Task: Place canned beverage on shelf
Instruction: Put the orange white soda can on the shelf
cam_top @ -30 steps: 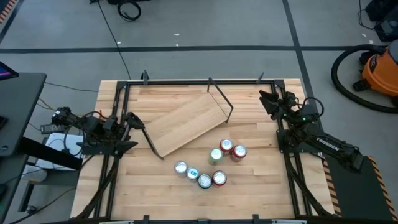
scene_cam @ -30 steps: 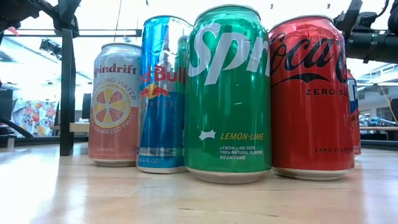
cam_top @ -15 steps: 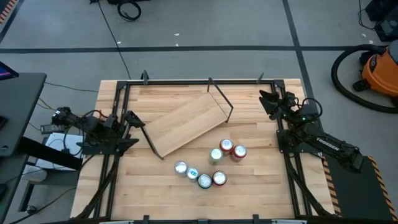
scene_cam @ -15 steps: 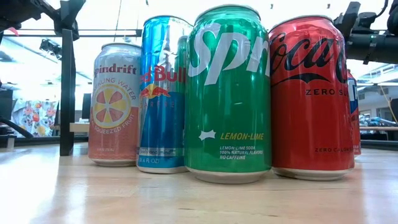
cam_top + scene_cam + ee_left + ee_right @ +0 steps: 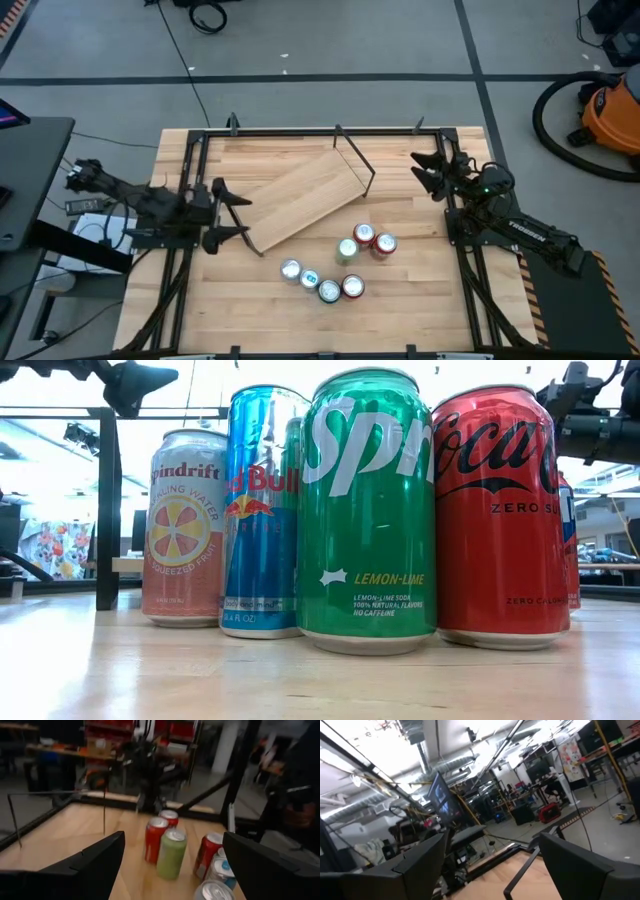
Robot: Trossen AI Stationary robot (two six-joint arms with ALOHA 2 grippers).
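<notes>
Several drink cans stand upright in a cluster near the table's middle front: a green can [image 5: 347,250], two red cans [image 5: 374,239] and a row of others [image 5: 320,282]. The low view shows them close up, the green can [image 5: 368,510] in front. The shelf [image 5: 300,195], a light wood plank with black rod brackets [image 5: 356,160] at its short ends, lies flat and slanted on the table. My left gripper [image 5: 232,210] stands open at the shelf's left end, pointing toward the cans [image 5: 171,854]. My right gripper [image 5: 416,170] is open at the table's right edge.
A black frame [image 5: 300,131] runs around the wooden tabletop. Bare wood lies in front of the cans [image 5: 330,325] and right of the shelf [image 5: 410,215]. An orange vacuum [image 5: 610,110] and cables lie on the floor beyond the table.
My left gripper has moved in over the table toward its right edge, tipping up until it points level at the cans; its fingers have stayed apart. My right gripper has turned a little in place. The cans and the shelf have not moved.
</notes>
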